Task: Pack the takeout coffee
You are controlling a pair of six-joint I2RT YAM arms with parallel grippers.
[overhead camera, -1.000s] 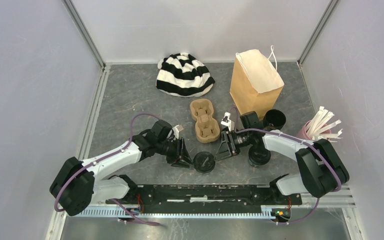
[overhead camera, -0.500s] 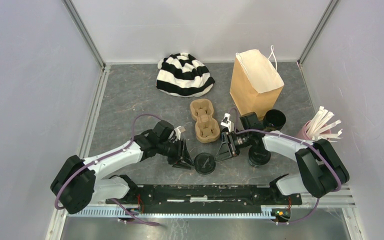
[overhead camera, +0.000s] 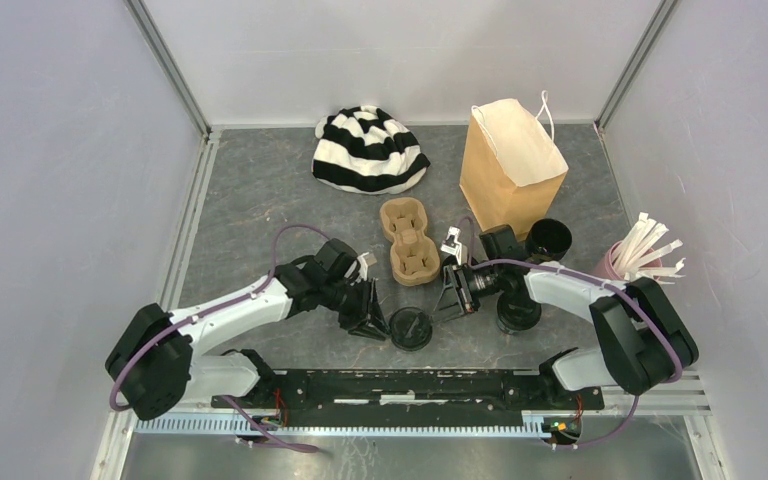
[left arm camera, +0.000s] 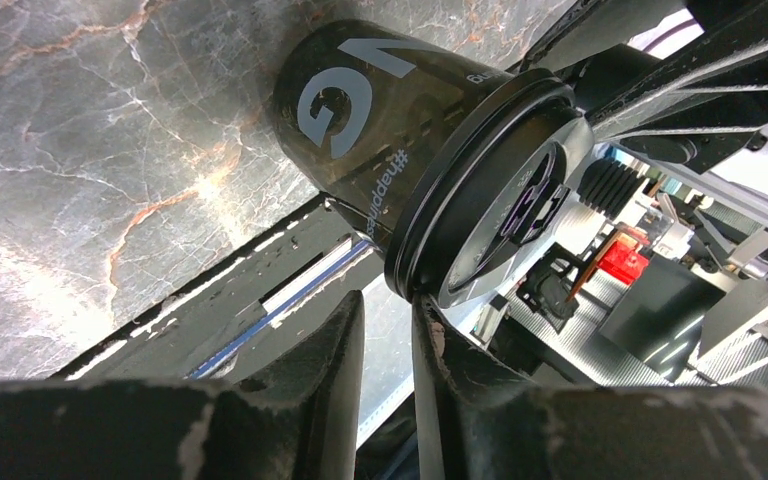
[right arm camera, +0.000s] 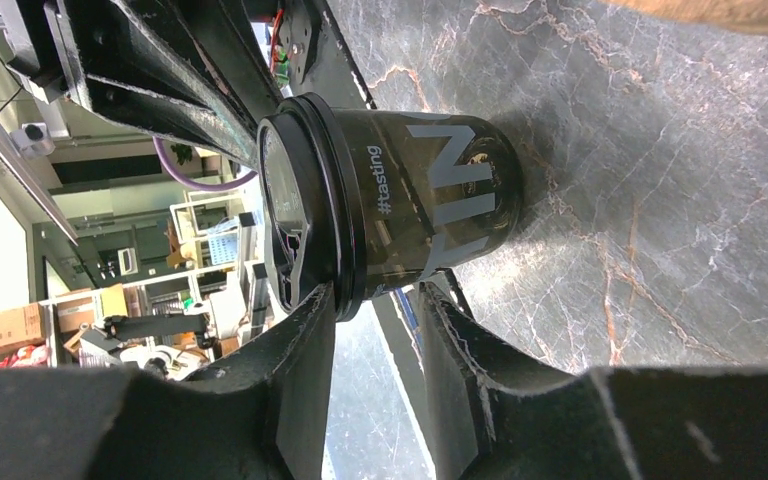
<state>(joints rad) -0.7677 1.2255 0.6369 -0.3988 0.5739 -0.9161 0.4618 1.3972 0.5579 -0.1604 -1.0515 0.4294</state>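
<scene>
Okay, lidded coffee cup point(overhead camera: 410, 327) stands on the surface point(overhead camera: 260, 200), sandwiched just beyond the tips of left end effector point(overhead camera: 372, 320) and right end effector point(overhead camera: 448, 302), both slightly open and gripping nothing.

The left pincer point(overhead camera: 373, 322) has edged closer to the lidded cup point(overhead camera: 410, 327), jaws narrowing.

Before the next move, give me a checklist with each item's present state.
1. Seating of the lid on the coffee cup: ok.
2. Cup upright: ok.
3. Grip by the left gripper: not ok, the cup sits beyond its tips.
4. Grip by the right gripper: not ok, nothing between its jaws.
5. Wells of the cardboard carrier free: ok.
6. Upright paper bag: ok.
</scene>
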